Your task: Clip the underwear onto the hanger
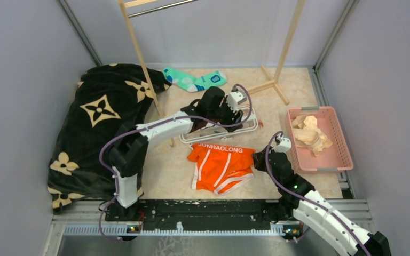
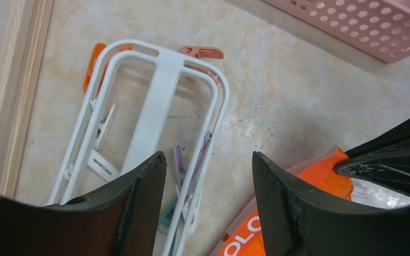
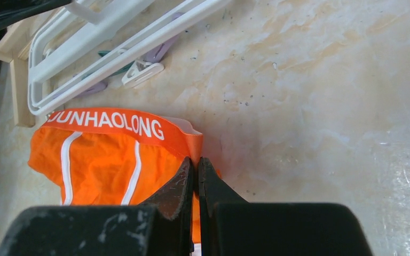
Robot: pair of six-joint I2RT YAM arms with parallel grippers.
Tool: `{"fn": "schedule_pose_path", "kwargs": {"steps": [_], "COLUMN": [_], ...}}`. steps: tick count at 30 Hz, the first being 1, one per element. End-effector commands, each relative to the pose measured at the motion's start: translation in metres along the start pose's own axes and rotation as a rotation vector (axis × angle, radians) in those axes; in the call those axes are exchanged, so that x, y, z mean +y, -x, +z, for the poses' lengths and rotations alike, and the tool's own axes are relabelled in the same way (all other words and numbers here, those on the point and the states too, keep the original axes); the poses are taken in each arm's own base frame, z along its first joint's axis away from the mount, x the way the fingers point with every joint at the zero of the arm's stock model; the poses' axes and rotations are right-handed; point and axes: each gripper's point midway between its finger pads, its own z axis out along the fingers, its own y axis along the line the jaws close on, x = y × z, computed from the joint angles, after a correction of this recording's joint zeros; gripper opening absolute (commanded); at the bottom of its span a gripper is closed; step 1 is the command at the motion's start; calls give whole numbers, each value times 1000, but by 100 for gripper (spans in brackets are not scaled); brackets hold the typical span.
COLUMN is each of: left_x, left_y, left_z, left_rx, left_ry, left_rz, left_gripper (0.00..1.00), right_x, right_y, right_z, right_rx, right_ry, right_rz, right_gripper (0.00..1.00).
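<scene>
The orange underwear [image 1: 221,165] lies flat on the floor, its waistband with white lettering toward the far side. The white hanger [image 1: 220,130] lies flat just beyond it, partly under my left arm. My left gripper [image 2: 209,176] is open and empty, hovering over the hanger's [image 2: 160,101] near rail by a purple clip [image 2: 179,162]; the underwear's waistband [image 2: 256,229] shows at the lower right. My right gripper [image 3: 196,162] is shut on the right edge of the underwear [image 3: 107,165], just below the waistband corner. The hanger [image 3: 112,48] shows at the upper left.
A pink basket [image 1: 320,140] with a beige cloth [image 1: 309,133] stands at the right. A teal sock [image 1: 195,80] lies at the back. A wooden rack [image 1: 144,64] straddles the far floor. A black patterned blanket [image 1: 101,122] covers the left.
</scene>
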Motion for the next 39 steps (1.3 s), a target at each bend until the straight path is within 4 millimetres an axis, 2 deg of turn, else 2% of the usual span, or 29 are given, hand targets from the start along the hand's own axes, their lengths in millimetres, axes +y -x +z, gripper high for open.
{"fn": "schedule_pose_path", "kwargs": {"steps": [1, 5, 12, 17, 27, 31, 35, 39], "left_x": [-16, -19, -29, -17, -7, -6, -7, -9], "left_y": [2, -11, -31, -38, -55, -58, -60, -57], "left_z": [20, 38, 54, 64, 78, 81, 80, 73], "left_rx": [38, 83, 139, 171, 217, 227, 234, 236], "left_ry": [-104, -102, -149, -90, -25, -12, -16, -15], "left_rz": [135, 202, 281, 301, 356, 371, 385, 396], "left_gripper": [67, 70, 70, 70, 67, 61, 44, 36], "right_x": [17, 16, 12, 14, 17, 17, 18, 14], "right_y": [5, 0, -4, -4, -7, -7, -6, -5], "right_z": [-1, -3, -5, -6, -6, -6, -7, -7], "right_rx": [-24, -20, -8, -8, 6, 8, 6, 11], "right_ry": [80, 94, 86, 96, 112, 115, 115, 90], "right_rz": [51, 85, 101, 103, 97, 97, 98, 89], "right_gripper": [0, 0, 0, 0, 0, 0, 0, 0]}}
